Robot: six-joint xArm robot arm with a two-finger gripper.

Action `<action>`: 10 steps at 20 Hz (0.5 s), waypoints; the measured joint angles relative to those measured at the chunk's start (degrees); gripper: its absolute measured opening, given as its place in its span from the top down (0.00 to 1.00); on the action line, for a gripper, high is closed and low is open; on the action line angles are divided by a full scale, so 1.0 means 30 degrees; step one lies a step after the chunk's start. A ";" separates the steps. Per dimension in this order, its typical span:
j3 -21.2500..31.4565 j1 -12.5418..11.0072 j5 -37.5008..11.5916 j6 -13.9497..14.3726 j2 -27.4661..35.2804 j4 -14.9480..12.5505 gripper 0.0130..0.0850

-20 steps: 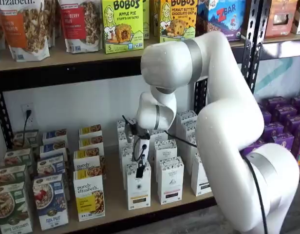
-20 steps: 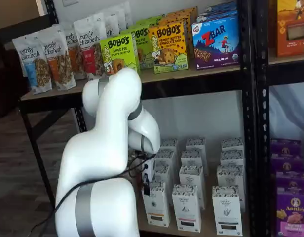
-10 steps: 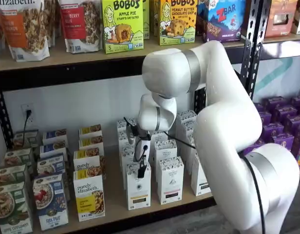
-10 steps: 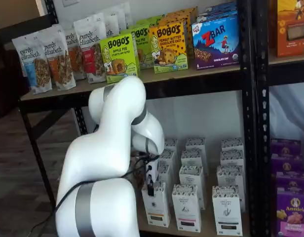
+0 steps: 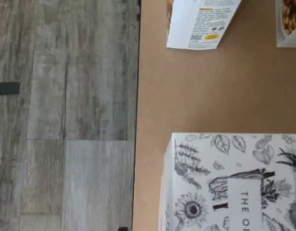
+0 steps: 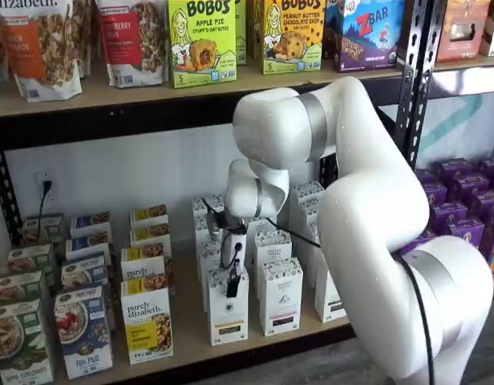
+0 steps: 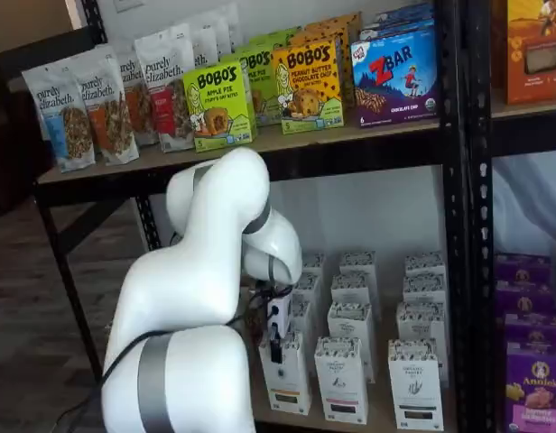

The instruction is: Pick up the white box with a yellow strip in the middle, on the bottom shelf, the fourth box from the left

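Wrist view: the white box [image 5: 234, 185] shows its speckled, leaf-patterned top right under the camera, standing on the tan board of the bottom shelf [image 5: 153, 110] close to its front edge, grey floor beyond. A purely elizabeth box [image 5: 201, 24] stands well apart on the same board. No fingers show here.

In a shelf view, the gripper [image 6: 232, 282] hangs at the top of the white box [image 6: 228, 309], which stands at the front of its row; a like carton [image 6: 281, 295] sits just beside it at 3 o'clock, and the purely elizabeth box [image 6: 147, 321] at 9 o'clock. The fingers appear side-on; I take them to be spread wide with nothing held.

In a shelf view, the gripper [image 7: 277, 345] again meets the top of the white box [image 7: 285, 372].

To do this step well, I would centre the fingers over the narrow top, lower straight down, and close only once both fingers flank the carton, keeping clear of the 3 o'clock neighbour
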 joint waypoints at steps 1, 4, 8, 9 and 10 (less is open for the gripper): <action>-0.0033 0.0001 0.0036 0.0012 0.0019 -0.0008 0.00; -0.0079 0.0039 -0.0016 0.0048 0.0080 -0.0011 0.11; 0.0120 0.0092 -0.0548 -0.0209 0.0078 0.0310 0.28; 0.0142 0.0097 -0.0619 -0.0259 0.0070 0.0372 0.28; 0.0164 0.0101 -0.0686 -0.0346 0.0068 0.0475 0.33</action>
